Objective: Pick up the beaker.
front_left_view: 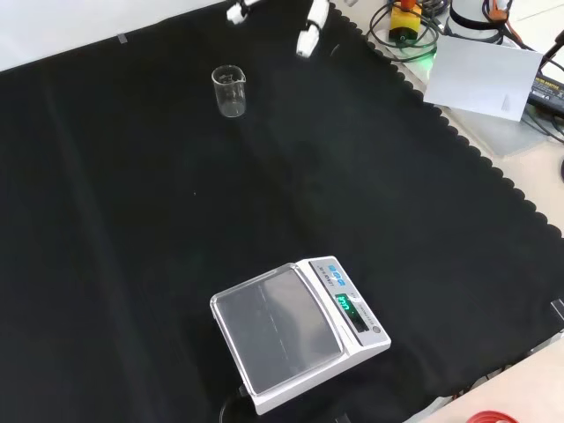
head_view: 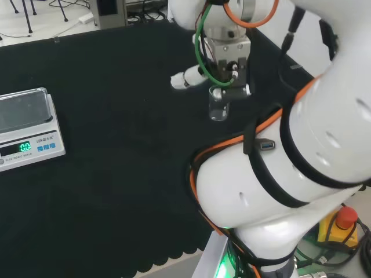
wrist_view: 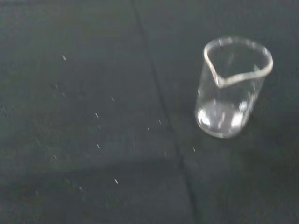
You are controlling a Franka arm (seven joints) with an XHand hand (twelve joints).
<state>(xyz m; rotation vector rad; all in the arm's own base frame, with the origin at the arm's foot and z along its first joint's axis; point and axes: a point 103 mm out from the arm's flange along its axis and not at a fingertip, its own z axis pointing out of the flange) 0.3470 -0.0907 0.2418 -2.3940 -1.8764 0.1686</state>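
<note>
A small clear glass beaker (head_view: 218, 107) stands upright on the black cloth, and it looks empty. In the front view the beaker (front_left_view: 229, 91) is near the top, left of centre. The wrist view has the beaker (wrist_view: 231, 88) close by, its spout rim toward the camera. The hand (head_view: 227, 63) hovers just beyond the beaker in the head view, with one white finger (head_view: 185, 79) stretched out to the left. Two straight fingertips (front_left_view: 308, 26) come in at the front view's top edge, apart from the beaker. The hand is open and holds nothing.
A white electronic scale (head_view: 26, 130) with a lit green display sits at the head view's left; in the front view the scale (front_left_view: 295, 330) is low and central. The cloth's scalloped edge (front_left_view: 476, 159) runs along the right. A yellow box with a red button (head_view: 342, 223) stands by the arm's base.
</note>
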